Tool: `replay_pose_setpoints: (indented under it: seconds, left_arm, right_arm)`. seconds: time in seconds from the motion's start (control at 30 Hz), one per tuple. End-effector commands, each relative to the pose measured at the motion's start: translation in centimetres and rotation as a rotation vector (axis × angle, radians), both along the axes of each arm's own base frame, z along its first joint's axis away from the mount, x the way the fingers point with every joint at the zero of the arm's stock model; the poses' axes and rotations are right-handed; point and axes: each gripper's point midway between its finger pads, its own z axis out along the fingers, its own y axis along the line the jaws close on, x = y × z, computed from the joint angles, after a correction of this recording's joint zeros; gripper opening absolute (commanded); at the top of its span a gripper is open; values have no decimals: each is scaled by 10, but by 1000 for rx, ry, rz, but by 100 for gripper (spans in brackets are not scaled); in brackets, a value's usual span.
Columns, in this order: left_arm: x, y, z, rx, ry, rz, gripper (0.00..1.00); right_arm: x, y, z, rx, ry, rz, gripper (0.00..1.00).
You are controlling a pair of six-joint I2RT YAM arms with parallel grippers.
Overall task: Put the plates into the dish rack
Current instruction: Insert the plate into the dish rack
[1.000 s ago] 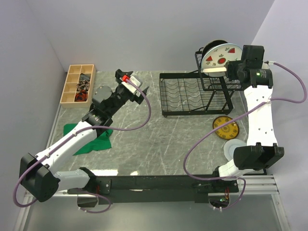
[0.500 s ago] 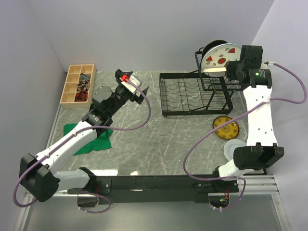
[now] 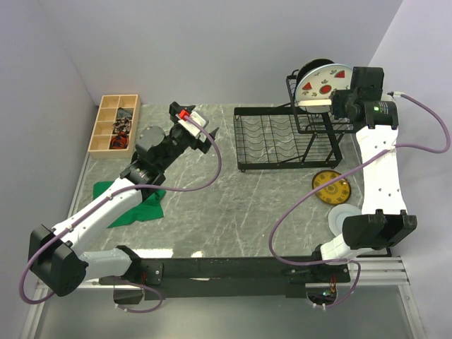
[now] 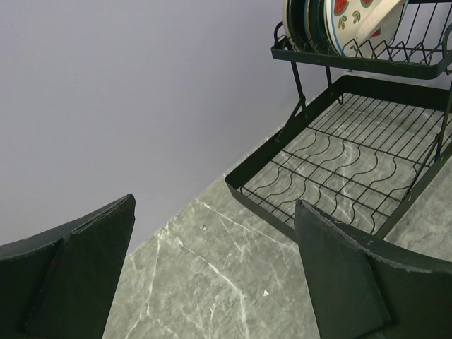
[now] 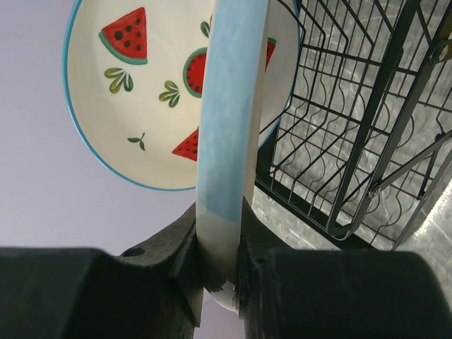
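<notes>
The black wire dish rack (image 3: pixel 286 138) stands at the back right; its raised upper basket (image 4: pixel 360 60) holds dark plates (image 4: pixel 311 21) and the white watermelon plate (image 3: pixel 323 83) on edge. My right gripper (image 3: pixel 336 103) is shut on the rim of a cream-and-blue plate (image 5: pixel 229 127), held on edge right in front of the watermelon plate (image 5: pixel 141 106) at the upper basket. My left gripper (image 3: pixel 206 131) is open and empty, high over the table left of the rack's lower tray (image 4: pixel 339 169). A yellow patterned plate (image 3: pixel 331 188) and a pale white plate (image 3: pixel 341 215) lie on the table by the right arm.
A wooden compartment box (image 3: pixel 115 123) sits at the far left by the wall. A green cloth (image 3: pixel 138 203) lies under the left arm. The lower tray's slots show no plates. Walls close in behind and on both sides.
</notes>
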Motion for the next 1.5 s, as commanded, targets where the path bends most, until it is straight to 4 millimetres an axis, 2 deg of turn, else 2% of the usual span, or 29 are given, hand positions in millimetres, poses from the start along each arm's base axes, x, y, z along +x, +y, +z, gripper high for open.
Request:
replay_pose_setpoints:
  seconds: [0.0,0.1,0.5,0.9,1.07,1.23,1.47]
  left_arm:
    - [-1,5,24,-45,-37,17,99]
    - [-1,5,25,-45,-34,17,99]
    - [1,7,25,-40,-26,32,99]
    - [7,2,25,-30,-24,29,100]
    - [8,3,25,-32,-23,35,99]
    - [8,3,24,-37,-17,40,100]
    - [10,4,23,-36,-14,47,99]
  right_arm:
    - [2,-4,51,1,-179,-48,0]
    - [4,-4,42,5,-158,-48,0]
    - [14,-5,38,11,-147,-48,1]
    - [18,-7,32,22,-134,-47,30]
    - [24,-6,29,26,-131,-41,45]
    - [28,-5,26,28,-125,-36,52]
    - [34,-5,26,27,-127,-32,55]
